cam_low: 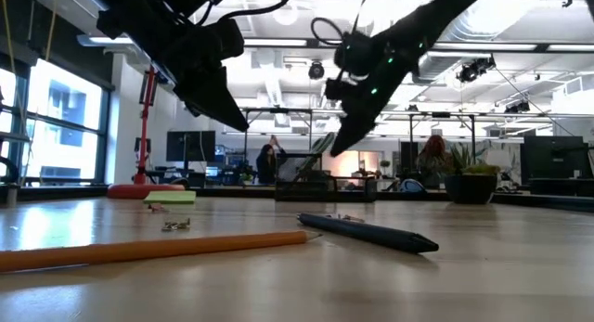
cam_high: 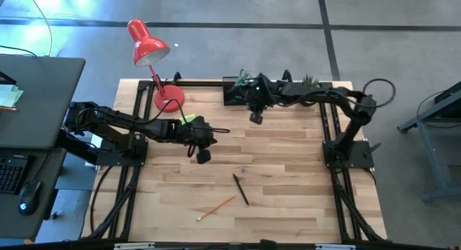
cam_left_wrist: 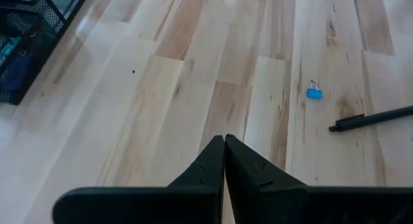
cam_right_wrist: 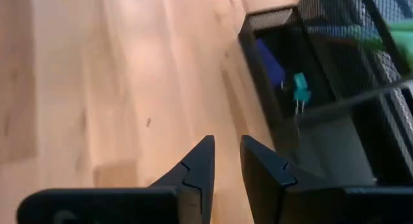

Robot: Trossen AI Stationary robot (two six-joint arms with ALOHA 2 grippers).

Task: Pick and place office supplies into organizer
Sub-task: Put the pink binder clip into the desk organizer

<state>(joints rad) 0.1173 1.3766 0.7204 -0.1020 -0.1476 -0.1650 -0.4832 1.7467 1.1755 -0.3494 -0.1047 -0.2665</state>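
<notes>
The right pincer (cam_right_wrist: 224,161) hovers beside the black mesh organizer (cam_high: 238,90) at the bench's (cam_high: 288,192) far edge — fingers slightly parted, holding nothing. The left pincer (cam_left_wrist: 224,156) is pressed shut and empty over mid-bench. A dark pen (cam_high: 240,189) and orange pencil (cam_high: 215,207) lie loose near the front — a small blue clip (cam_left_wrist: 314,91) too.

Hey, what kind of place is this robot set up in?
Probably an open office or lab: monitors and people at desks behind the wooden table, exposed ceiling lights, bare concrete floor, plus a side desk with keyboard.
</notes>
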